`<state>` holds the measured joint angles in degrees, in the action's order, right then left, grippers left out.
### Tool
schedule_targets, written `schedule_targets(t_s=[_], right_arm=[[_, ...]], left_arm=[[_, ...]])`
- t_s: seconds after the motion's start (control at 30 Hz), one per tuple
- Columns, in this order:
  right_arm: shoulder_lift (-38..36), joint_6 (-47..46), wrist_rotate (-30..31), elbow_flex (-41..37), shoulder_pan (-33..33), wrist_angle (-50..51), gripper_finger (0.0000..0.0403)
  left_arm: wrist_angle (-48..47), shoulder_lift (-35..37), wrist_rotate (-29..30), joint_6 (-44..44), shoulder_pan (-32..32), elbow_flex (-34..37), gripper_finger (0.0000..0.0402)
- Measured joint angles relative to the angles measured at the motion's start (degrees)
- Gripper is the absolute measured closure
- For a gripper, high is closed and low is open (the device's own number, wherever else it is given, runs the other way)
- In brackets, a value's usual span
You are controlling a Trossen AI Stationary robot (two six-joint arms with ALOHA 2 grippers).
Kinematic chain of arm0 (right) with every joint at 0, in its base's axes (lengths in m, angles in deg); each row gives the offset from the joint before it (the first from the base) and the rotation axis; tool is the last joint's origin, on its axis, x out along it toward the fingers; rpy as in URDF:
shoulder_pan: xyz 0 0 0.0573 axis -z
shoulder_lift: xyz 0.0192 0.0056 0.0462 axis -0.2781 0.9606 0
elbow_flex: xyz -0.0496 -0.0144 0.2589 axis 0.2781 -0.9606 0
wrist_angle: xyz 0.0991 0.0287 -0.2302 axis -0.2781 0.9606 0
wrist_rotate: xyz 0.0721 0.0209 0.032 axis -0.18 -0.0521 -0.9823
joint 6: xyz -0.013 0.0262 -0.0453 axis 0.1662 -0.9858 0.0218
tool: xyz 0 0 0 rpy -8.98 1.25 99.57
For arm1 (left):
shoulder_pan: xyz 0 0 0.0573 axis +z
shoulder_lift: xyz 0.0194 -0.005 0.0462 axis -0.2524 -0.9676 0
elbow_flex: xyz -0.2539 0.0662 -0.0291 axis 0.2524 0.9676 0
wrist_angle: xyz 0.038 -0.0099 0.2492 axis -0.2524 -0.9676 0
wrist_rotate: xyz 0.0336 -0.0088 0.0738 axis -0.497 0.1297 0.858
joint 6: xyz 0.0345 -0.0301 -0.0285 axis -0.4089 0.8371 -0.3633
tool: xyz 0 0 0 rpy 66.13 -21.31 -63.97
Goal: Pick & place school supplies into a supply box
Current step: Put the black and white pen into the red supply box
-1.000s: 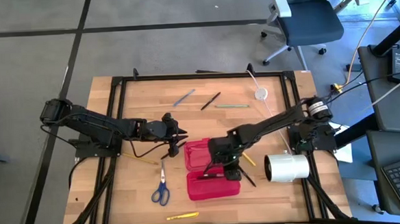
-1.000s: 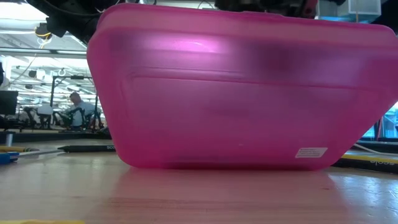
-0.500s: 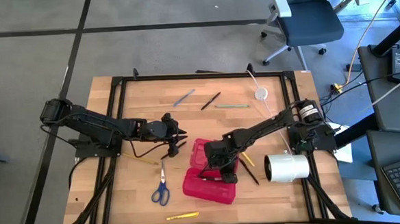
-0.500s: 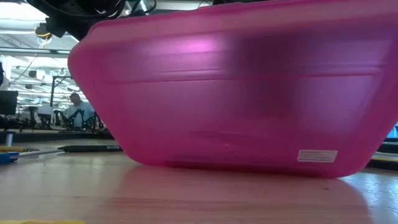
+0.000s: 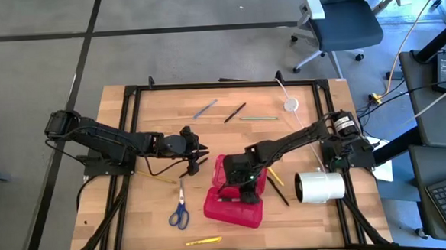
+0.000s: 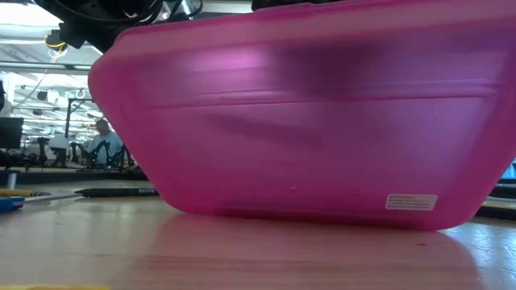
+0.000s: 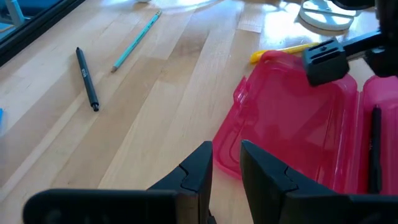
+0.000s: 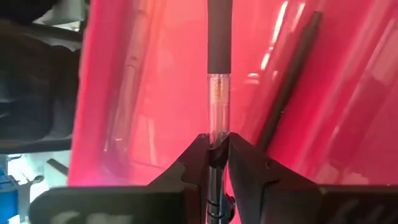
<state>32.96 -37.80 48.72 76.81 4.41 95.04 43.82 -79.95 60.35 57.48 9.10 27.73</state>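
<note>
The red translucent supply box (image 5: 233, 193) lies open on the table and fills the low view (image 6: 306, 121). One black pen (image 8: 289, 81) lies inside it. My right gripper (image 5: 238, 181) hangs over the open box, shut on a pen with a clear barrel and a black grip (image 8: 219, 37). My left gripper (image 5: 199, 155) waits just left of the box, its fingers (image 7: 199, 168) a narrow gap apart and empty. Blue-handled scissors (image 5: 179, 211), a yellow pencil (image 5: 204, 240), a black pen (image 5: 234, 112), a blue pencil (image 5: 204, 108) and a green pencil (image 5: 259, 118) lie flat on the table. My right gripper pinches the pen's clear barrel (image 8: 218, 127) between its two fingertips. The pen runs on forward in line with the fingers, its black grip end over the box's red inside. Whether the pen's far end touches the box, I cannot tell.
A big white roll (image 5: 320, 186) lies right of the box, with another black pen (image 5: 279, 195) and a yellow one (image 5: 275, 176) between them. A small white disc (image 5: 291, 104) sits near the far edge. Bare wood lies at the table's far left.
My right gripper has moved toward the table's left with the pen still held. The box has slid left with it and turned a little, so it now sits askew; in the low view it has shifted left and looms larger.
</note>
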Motion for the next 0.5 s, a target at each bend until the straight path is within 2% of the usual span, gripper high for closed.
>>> schedule_targets(t_s=[0.17, 0.33, 0.5], right_arm=[[0.00, -4.20, -0.01, -1.49, -1.70, -4.12, 0.0348], [0.00, -4.01, 0.87, -2.06, -2.44, -5.58, 0.0348], [0.39, -3.92, 7.83, -2.07, -3.27, -5.88, 0.0348]], left_arm=[[-0.02, 0.00, 0.00, -0.01, 0.00, 0.00, 0.0327], [-0.02, 0.00, 0.00, -0.02, 0.01, -0.02, 0.0327], [-0.02, 0.00, 0.00, 0.00, 0.00, -0.02, 0.0327]])
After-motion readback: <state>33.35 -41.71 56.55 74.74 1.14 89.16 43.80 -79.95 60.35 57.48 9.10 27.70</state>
